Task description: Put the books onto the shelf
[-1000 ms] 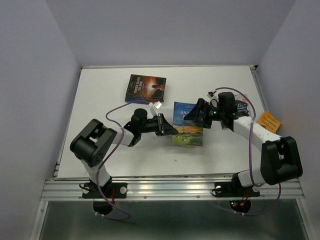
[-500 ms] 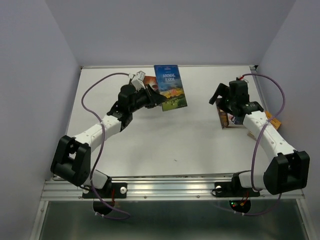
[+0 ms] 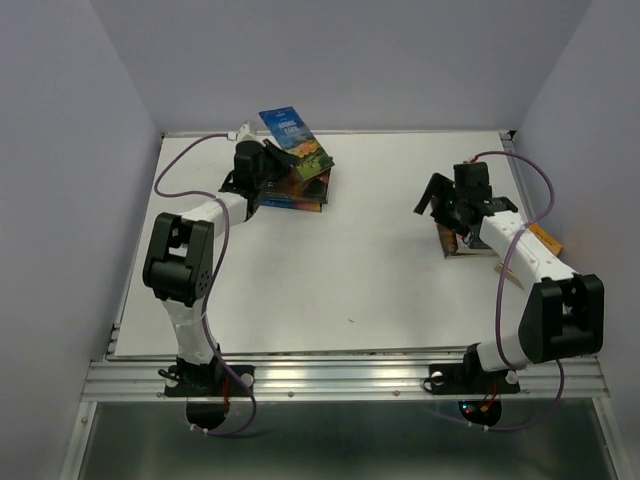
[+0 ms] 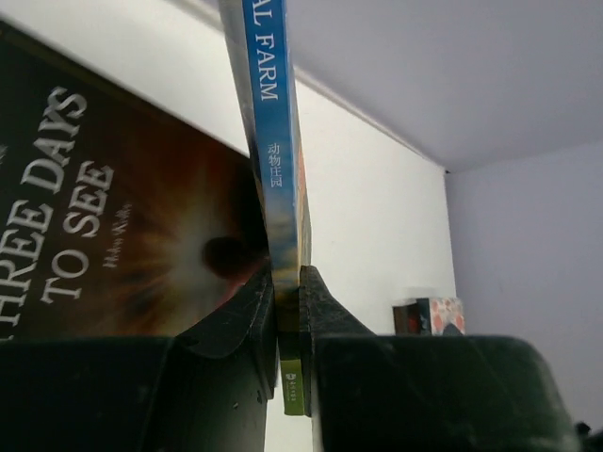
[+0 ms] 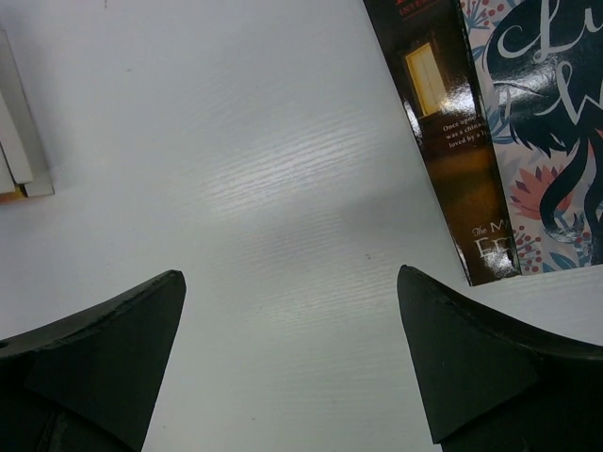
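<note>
My left gripper (image 3: 278, 165) is shut on the lower spine edge of the blue "Animal Farm" book (image 3: 296, 146) and holds it upright and tilted at the back of the table, left of the middle. The left wrist view shows the fingers (image 4: 247, 311) clamped on that book (image 4: 279, 188). Right under it lies the dark "Three Days to See" book (image 3: 296, 191) (image 4: 113, 245). My right gripper (image 3: 440, 203) (image 5: 290, 275) stands open over bare table, just left of a brown book (image 3: 458, 243) (image 5: 443, 122) and a floral book (image 5: 542, 141). The shelf is out of view.
An orange book (image 3: 540, 242) lies at the table's right edge, beyond my right forearm. The white table (image 3: 340, 270) is walled in by pale side and back panels. A pale book edge (image 5: 14, 141) shows at the left of the right wrist view.
My left arm has carried the "Animal Farm" book from the middle of the table to the back, left of the middle, above the dark book. My right gripper let go of it and drew back right, open.
</note>
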`<state>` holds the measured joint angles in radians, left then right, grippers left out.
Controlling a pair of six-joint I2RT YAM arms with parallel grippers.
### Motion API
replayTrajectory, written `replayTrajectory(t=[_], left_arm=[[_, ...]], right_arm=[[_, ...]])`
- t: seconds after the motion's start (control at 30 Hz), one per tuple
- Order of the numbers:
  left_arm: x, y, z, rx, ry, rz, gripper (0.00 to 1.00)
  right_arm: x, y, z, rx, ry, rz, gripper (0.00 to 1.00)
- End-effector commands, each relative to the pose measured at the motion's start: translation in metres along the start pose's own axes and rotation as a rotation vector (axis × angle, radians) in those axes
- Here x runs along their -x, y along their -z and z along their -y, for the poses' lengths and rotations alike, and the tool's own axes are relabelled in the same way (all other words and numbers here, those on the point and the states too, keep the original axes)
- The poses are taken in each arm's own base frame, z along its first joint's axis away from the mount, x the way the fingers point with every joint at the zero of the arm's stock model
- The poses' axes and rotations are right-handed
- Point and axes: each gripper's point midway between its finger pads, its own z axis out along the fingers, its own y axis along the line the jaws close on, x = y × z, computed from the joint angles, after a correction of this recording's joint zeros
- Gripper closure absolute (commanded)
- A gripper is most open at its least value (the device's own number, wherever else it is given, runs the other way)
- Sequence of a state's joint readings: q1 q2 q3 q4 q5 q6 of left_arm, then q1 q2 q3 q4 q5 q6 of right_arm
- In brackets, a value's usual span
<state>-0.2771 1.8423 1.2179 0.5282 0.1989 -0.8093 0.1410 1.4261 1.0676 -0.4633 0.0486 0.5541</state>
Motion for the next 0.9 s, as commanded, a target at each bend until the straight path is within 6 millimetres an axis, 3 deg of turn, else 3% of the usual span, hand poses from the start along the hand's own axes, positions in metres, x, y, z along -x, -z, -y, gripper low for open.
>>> replayTrajectory(t=[0.0,0.07,0.1,0.13,0.23,0.4,0.53,0.67,0.7,0.87], left_arm=[[0.029,-0.012,0.013,-0.018,0.112,0.14,1.0],[0.025,-0.011,-0.008,0.06,0.211,0.173,1.0],[0.022,-0.007,-0.008,0.063,0.239,0.171,1.0],[0.021,-0.003,-0.024,0.128,0.26,0.214,1.0],[0.016,0.006,-0.021,0.203,0.308,0.29,1.0],[-0.017,0.016,-0.036,0.414,0.438,0.294,0.99],[-0.036,0.013,-0.03,0.467,0.459,0.285,0.87],[-0.047,0.023,-0.037,0.567,0.546,0.291,0.84],[-0.047,0.025,-0.037,0.578,0.554,0.301,0.81],[-0.046,0.029,-0.04,0.633,0.553,0.311,0.36]], right_arm=[[0.022,0.004,-0.016,0.062,-0.005,0.039,0.0],[0.023,0.002,-0.011,0.05,-0.015,0.038,0.0],[0.024,0.001,-0.011,0.05,-0.017,0.038,0.0],[0.025,0.0,-0.008,0.042,-0.026,0.039,0.0],[0.024,-0.002,-0.008,0.041,-0.032,0.032,0.0],[0.015,-0.009,-0.007,0.054,-0.049,-0.013,0.0],[0.011,-0.013,-0.005,0.055,-0.06,-0.034,0.0],[0.007,-0.014,-0.003,0.053,-0.063,-0.04,0.0],[0.006,-0.014,-0.004,0.061,-0.066,-0.043,0.0],[0.002,-0.015,-0.005,0.075,-0.062,-0.056,0.0]])
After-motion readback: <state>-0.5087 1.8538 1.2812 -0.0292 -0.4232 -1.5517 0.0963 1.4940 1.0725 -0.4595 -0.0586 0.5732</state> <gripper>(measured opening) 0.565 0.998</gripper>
